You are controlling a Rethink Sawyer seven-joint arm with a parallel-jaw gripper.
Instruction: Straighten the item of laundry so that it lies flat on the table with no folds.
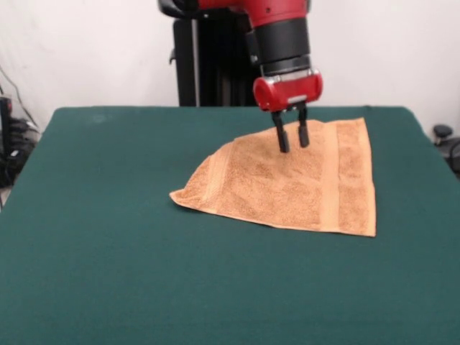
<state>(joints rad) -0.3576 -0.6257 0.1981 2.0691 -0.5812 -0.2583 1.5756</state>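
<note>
The orange-tan towel (295, 183) lies on the dark green table (108, 237), right of centre. Its far left corner is folded over, so the left side runs diagonally and the shape is roughly triangular with a rumpled left tip. A flat woven band runs down near its right edge. My gripper (293, 141) hangs from the red arm over the towel's far part. Its two black fingers (282, 138) stand slightly apart with nothing between them, tips well above the cloth.
The black pedestal (205, 57) rises behind the table's far edge. Cables and dark gear (11, 144) sit off the table at the left, and another dark object (445, 140) at the right.
</note>
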